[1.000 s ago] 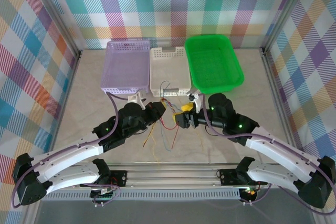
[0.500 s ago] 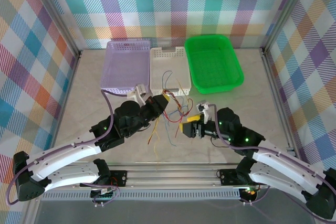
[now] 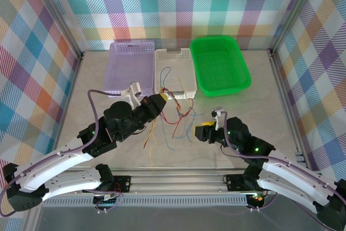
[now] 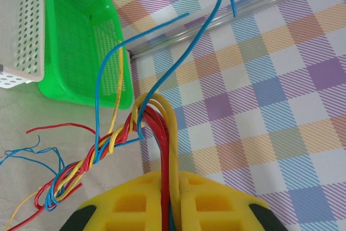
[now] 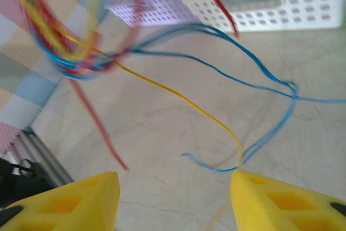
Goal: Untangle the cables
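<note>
Since a second ago, your left pincer [image 3: 160,101] has drawn back to the left. It stays pressed together on the cables [image 3: 174,115], with red and yellow strands pinched between its yellow tips. Your right pincer [image 3: 199,132], which was up against the bundle then, now sits well apart from it toward the near right, its jaws spread with nothing between them. The cables fan out looser than before, hanging from the left pincer over the surface [image 3: 97,93] in front of the white basket [image 3: 174,74]. In the right wrist view the twisted part is blurred. In the left wrist view you can follow the blue strands into the grip.
</note>
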{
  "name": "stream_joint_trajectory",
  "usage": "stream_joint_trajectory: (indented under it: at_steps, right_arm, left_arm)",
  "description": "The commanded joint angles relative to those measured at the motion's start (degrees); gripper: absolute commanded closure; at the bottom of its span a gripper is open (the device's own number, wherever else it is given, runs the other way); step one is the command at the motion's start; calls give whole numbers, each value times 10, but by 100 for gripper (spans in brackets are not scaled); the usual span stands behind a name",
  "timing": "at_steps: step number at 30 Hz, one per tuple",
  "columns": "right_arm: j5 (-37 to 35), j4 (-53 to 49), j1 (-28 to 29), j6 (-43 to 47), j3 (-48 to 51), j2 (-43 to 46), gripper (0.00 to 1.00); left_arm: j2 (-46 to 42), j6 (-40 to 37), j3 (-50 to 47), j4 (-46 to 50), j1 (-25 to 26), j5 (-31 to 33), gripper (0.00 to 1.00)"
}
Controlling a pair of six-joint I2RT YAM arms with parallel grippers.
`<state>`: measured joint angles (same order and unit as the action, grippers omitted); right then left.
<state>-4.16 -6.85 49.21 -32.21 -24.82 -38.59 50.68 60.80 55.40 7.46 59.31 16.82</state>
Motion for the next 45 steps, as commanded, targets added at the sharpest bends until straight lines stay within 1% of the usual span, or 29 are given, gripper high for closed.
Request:
stream_joint_trajectory:
  at_steps: [1,4,8,11,12,16,23,26,30,32,38,39,40,45]
  right_arm:
    - [-56,26,4,5,19,-1,46]
    - [-106,56,4,30,38,-1,50]
    - [-121,119,3,66,47,-45,55]
    - [-107,178,2,89,39,-114,56]
    - [-91,196,2,97,32,-139,56]
    - [-55,240,2,110,1,-221,55]
    - [-67,298,-8,146,-13,-275,56]
    - [-72,317,-19,155,-16,-300,60]
    - [-57,333,-35,156,-15,-318,67]
    - [-50,339,-39,158,-15,-323,74]
    - [-40,341,-48,163,-18,-324,89]
    - [-38,341,-50,163,-18,-322,98]
    - [-38,340,-51,162,-18,-320,100]
    - [-36,321,-57,156,-9,-286,100]
  left_arm:
    - [-6,-26,28,31,6,-1,100]
    - [-3,-33,42,51,6,-10,100]
    - [-2,-35,45,57,6,-18,100]
    - [1,-34,47,56,6,-25,100]
    - [3,-34,48,56,6,-27,100]
    - [2,-34,52,60,6,-32,100]
    - [-3,-35,50,67,6,-34,100]
    - [-2,-35,49,68,6,-35,100]
    - [-9,-37,49,75,6,-32,100]
    - [-12,-38,49,79,6,-30,100]
    - [-21,-38,47,89,6,-25,100]
    - [-24,-38,47,100,6,-24,100]
    - [-26,-38,46,102,6,-23,100]
    - [-41,-44,47,132,6,-8,100]
